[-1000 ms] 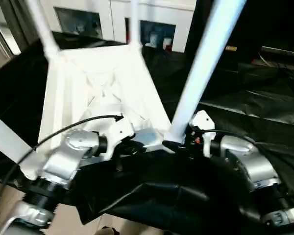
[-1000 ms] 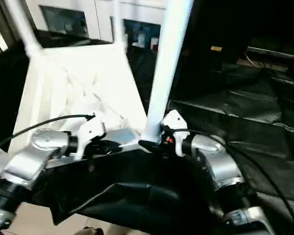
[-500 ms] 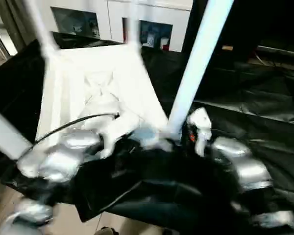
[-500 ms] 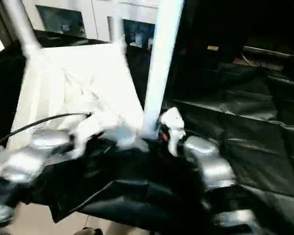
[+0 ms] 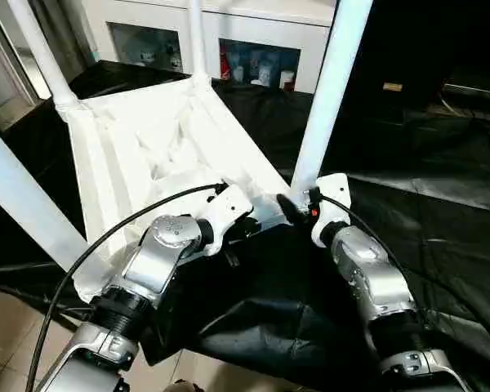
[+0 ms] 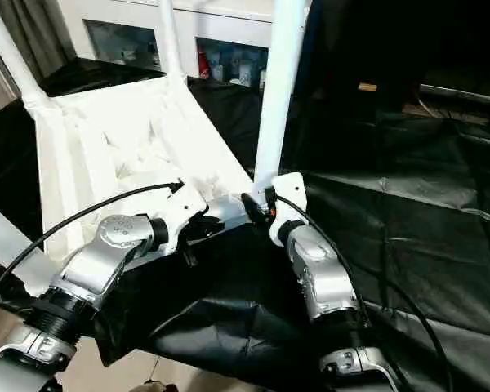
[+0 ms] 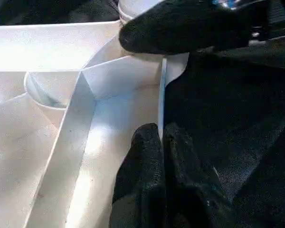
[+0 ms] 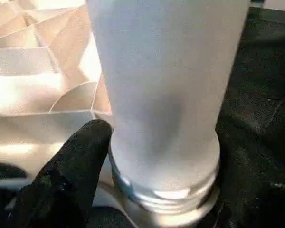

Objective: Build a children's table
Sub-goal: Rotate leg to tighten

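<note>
Both arms swung inward; left tool (image 7: 160, 142) pinching children's table (image 5: 147, 147) rim; right tool (image 5: 294, 210) spread around leg (image 5: 322, 98).

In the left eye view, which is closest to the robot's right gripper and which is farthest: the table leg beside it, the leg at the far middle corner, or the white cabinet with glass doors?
From the right gripper:
1. The near table leg, rising right at the gripper from the table's near corner.
2. The far middle leg, across the upside-down tabletop.
3. The white cabinet, at the back behind the table.
</note>
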